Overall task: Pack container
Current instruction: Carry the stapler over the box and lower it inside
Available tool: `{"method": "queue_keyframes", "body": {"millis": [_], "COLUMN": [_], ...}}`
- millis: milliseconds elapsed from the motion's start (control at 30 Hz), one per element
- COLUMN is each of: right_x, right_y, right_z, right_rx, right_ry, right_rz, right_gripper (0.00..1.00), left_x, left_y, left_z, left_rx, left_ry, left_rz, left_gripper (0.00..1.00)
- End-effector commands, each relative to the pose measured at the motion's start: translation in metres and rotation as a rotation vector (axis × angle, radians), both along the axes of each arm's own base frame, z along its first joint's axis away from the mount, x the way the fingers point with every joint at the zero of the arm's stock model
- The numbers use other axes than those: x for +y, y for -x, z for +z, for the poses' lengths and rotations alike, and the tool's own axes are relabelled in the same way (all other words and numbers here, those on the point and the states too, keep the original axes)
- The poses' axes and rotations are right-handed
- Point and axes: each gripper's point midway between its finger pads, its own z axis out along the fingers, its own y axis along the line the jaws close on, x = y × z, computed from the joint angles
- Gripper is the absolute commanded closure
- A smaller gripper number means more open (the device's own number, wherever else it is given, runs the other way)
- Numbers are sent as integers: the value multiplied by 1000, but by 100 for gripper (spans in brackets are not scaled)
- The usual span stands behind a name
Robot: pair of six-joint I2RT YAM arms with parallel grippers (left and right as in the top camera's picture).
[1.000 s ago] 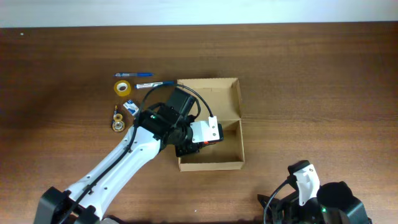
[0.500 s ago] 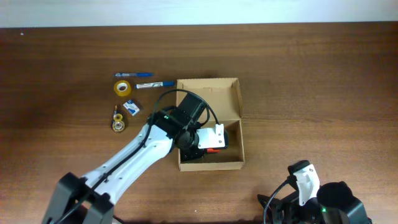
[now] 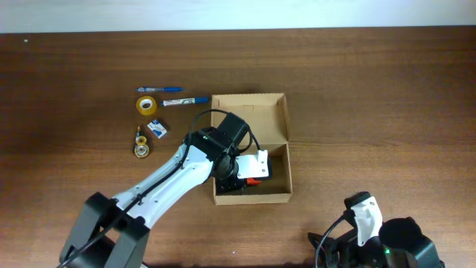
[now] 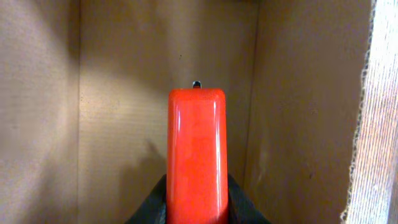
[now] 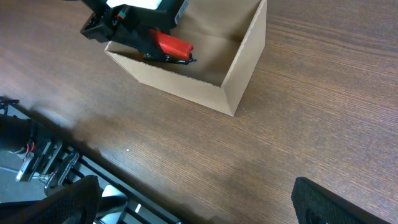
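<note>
Red item (image 4: 196,155), its kind unclear, sits clamped in your left claw (image 4: 196,210), the jaws narrowed against its 2 sides, low inside the cardboard box (image 3: 281,119). Your box stands mid-table (image 3: 387,97), lid open. Your right claw (image 5: 199,202) hangs spread wide, holding nothing, near the table's front edge.

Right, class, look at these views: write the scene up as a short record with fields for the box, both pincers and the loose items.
Container: brown cardboard box, lid open, on the table
Left pincer: inside the box, shut on a red object
Right pincer: open, empty, away from the box
Loose items: pens and a yellow tape roll, left of the box
</note>
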Motion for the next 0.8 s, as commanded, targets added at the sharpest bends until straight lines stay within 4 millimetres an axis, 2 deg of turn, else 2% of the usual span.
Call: {"method": "queue_keyframes", "body": {"millis": [0,767], "right_x": [2,2], "right_y": [1,1], "right_z": [-1,-1], "right_rx": [5,5], "right_ry": [1,1], "right_rz": [14,14], "right_gripper": [1,1], "left_x": [-3,2], "left_y": [-1,-5], "left_z": [2,0], "left_rx": [1,1], "left_ry": [6,-29], "left_rz": [6,74], "left_gripper": [98,98]}}
